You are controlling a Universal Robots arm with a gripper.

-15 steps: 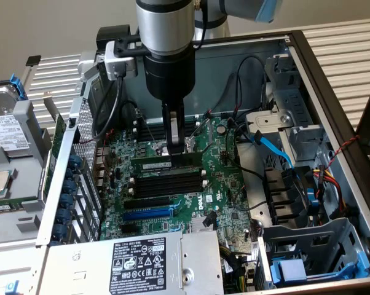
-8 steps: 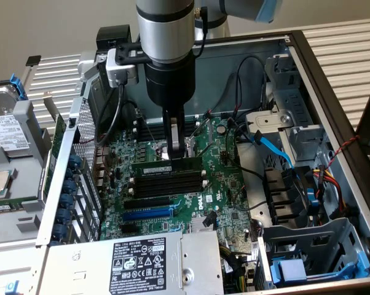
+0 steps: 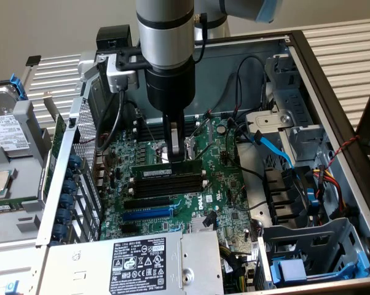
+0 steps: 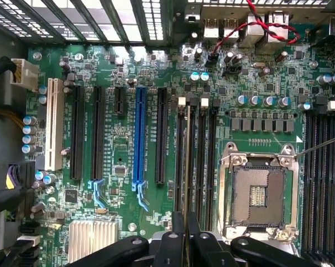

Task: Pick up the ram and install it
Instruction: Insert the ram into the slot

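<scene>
The ram (image 3: 157, 168), a long green stick with black chips and a white label, is held level and on edge by my gripper (image 3: 180, 153), which is shut on its upper edge near the middle of its length. It sits right over the front bank of black memory slots (image 3: 168, 185); I cannot tell whether it touches a slot. In the wrist view the ram (image 4: 187, 167) shows edge-on as a thin line running along the black slots (image 4: 203, 156), with my fingers (image 4: 177, 225) closed on it. The blue expansion slot (image 3: 147, 214) lies in front of the memory slots.
The open CPU socket (image 4: 259, 192) lies beside the memory slots. A grey power supply (image 3: 142, 264) stands at the front, a drive cage (image 3: 308, 252) at the exterior view's right with blue cables (image 3: 272, 146), and a hard drive (image 3: 7, 132) outside the case wall (image 3: 65, 184).
</scene>
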